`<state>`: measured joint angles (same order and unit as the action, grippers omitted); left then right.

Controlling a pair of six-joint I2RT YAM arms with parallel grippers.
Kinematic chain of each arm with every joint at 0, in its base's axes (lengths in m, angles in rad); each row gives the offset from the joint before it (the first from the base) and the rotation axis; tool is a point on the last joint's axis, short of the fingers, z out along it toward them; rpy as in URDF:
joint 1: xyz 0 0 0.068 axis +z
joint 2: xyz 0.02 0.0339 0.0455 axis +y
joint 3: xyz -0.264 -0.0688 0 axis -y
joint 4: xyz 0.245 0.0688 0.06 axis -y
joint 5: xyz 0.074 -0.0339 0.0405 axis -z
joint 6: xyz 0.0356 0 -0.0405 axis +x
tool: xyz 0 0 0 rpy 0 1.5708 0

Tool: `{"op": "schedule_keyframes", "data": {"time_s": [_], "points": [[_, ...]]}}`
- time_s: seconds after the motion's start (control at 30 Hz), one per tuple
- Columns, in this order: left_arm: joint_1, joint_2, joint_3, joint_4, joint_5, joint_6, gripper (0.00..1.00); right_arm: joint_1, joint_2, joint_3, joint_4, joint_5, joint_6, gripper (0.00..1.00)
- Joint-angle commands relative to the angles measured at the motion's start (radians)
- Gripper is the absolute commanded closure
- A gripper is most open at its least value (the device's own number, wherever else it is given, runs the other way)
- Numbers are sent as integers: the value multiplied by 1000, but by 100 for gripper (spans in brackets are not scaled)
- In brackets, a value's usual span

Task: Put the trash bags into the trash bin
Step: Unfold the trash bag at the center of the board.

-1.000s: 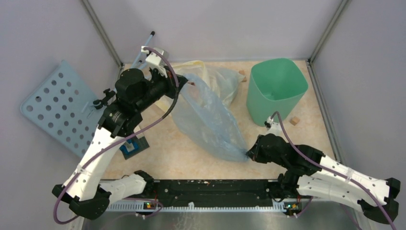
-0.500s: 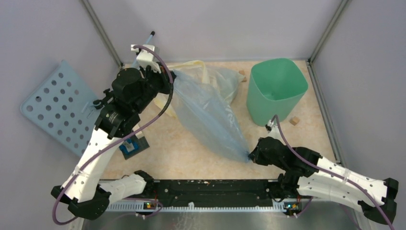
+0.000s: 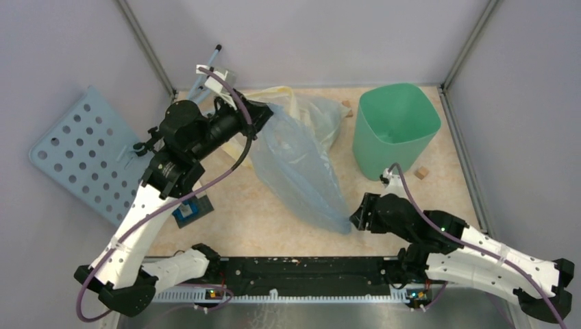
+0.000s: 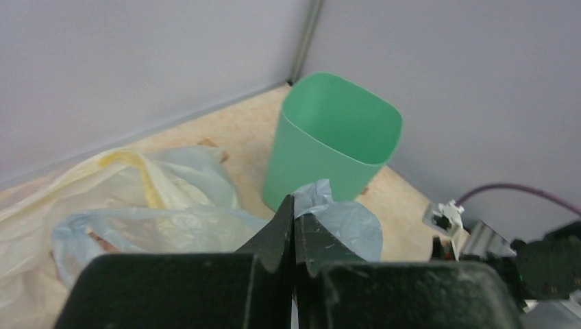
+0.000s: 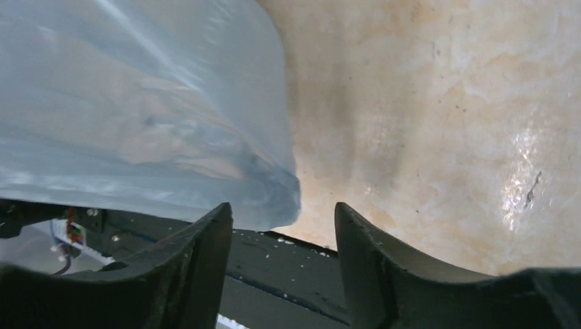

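The pale-blue see-through trash bag stretches diagonally across the table from back left to front centre. My left gripper is raised at the back left and shut on the bag's upper end; in the left wrist view a tuft of blue plastic sticks out past the pinched jaws of the left gripper. My right gripper stands open beside the bag's lower corner, which lies free just beyond the right gripper. The mint-green trash bin stands upright at the back right, also seen as the bin.
A whitish bag with a yellow rim lies behind the blue bag. A pale-blue perforated board leans at the left wall. Small wooden blocks lie near the bin. A dark blue-topped item sits under the left arm.
My right gripper has opened and let go of the bag's lower corner. The left gripper has shifted slightly right with the bag's upper end still pinched.
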<state>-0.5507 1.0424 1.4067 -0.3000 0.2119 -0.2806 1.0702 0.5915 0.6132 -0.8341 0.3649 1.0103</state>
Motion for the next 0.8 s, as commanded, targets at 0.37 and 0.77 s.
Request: {"op": "schedule_keyframes", "data": {"time_s": [0.37,0.77], "points": [[-1,55,-55,219,351,-138,100,-4,142,410,381,-191,-714,14],[-3,77,-81,258,422,-171,100,-3,311,632,513,-220,-936,11]]}}
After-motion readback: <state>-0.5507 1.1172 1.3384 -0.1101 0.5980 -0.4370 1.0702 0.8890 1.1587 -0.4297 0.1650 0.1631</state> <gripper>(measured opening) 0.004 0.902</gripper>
